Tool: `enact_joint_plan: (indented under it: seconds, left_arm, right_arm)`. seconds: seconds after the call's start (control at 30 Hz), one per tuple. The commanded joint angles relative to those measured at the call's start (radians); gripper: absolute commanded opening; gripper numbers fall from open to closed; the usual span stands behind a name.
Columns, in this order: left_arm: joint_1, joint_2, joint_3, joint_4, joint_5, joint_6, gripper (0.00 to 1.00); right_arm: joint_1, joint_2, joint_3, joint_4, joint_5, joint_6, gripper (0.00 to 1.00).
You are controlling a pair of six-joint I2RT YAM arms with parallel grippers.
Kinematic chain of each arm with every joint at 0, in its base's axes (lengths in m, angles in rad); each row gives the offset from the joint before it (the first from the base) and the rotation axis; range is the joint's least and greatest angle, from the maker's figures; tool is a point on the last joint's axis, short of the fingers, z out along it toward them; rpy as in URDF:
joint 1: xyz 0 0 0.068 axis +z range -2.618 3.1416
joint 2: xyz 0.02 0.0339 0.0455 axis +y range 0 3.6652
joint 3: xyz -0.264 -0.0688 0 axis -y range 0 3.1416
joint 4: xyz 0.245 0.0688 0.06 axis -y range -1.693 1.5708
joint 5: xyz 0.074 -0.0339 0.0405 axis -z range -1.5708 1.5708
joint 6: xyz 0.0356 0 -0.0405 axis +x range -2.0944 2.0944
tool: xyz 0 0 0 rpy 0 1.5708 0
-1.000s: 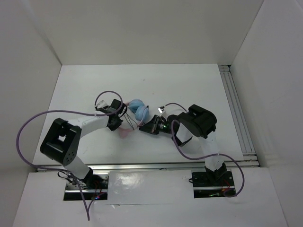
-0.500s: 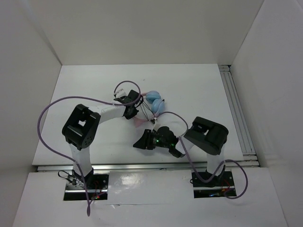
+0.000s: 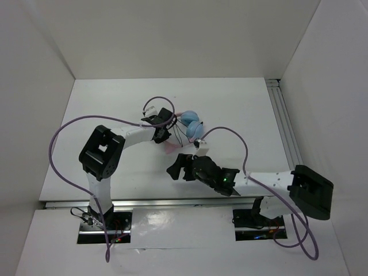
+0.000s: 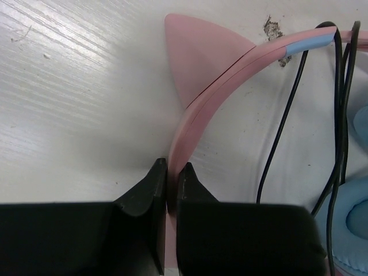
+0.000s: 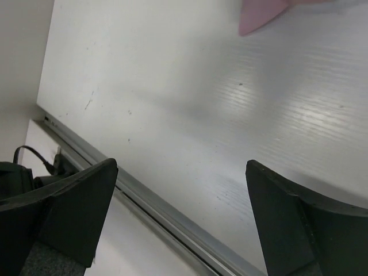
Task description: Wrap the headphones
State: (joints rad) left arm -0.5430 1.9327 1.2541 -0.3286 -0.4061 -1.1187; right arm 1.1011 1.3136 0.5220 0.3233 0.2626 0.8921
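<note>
headphones [image 3: 192,123]: lie on the white worktop [image 3: 241,103]; two light blue ear cups side by side, pink headband on their left side
left gripper [image 4: 171,178]: pinched tight on the headband [image 4: 221,86], the thin pink band clamped edge-on between both fingers
cat ear [image 4: 198,54]: pink triangle on the headband, a little further along the band from the left gripper, flat against the worktop
cable [image 4: 287,121]: thin, black; several strands cross the headband at its blue slider and run down past the ear cup [image 4: 356,218]
right gripper [image 5: 179,172]: fingers spread wide, nothing between them; on the arm-base side of the headphones, near the headband, not touching it
pink tip [image 5: 261,14]: the only bit of the headphones in the right wrist view, at the top edge, well clear of both fingers
rail [image 5: 172,221]: metal strip beyond the right gripper, on the side away from the headphones
purple cable [image 3: 57,149]: thick loop off the left arm, well left of the headphones
</note>
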Motion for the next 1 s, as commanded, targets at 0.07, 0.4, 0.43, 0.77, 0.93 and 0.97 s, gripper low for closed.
enact_joint_plan:
  seconds: [0.07,0.4,0.43,0.77,0.93,0.97]
  left_arm:
    - [-0.008,0.038,-0.001,-0.049,0.066,0.026,0.32]
    - [-0.026,-0.116,0.019,0.003,0.171,0.151,1.00]
    - [-0.026,-0.136,0.028,-0.006,0.171,0.161,1.00]
    - [-0.054,-0.426,0.025,-0.243,-0.002,0.212,1.00]
    - [-0.054,-0.792,-0.030,-0.394,-0.143,0.243,1.00]
    - [-0.063,-0.846,-0.030,-0.427,-0.164,0.252,1.00]
  right_arm:
    - [0.016,-0.183,0.056,-0.280,0.214,-0.030,1.00]
    - [0.025,-0.405,0.111,-0.499,0.314,-0.088,1.00]
    - [0.025,-0.405,0.128,-0.513,0.325,-0.100,1.00]
    - [0.025,-0.300,0.355,-0.774,0.450,-0.254,1.00]
    - [0.034,-0.278,0.506,-0.947,0.486,-0.301,1.00]
    - [0.034,-0.293,0.527,-0.972,0.497,-0.312,1.00]
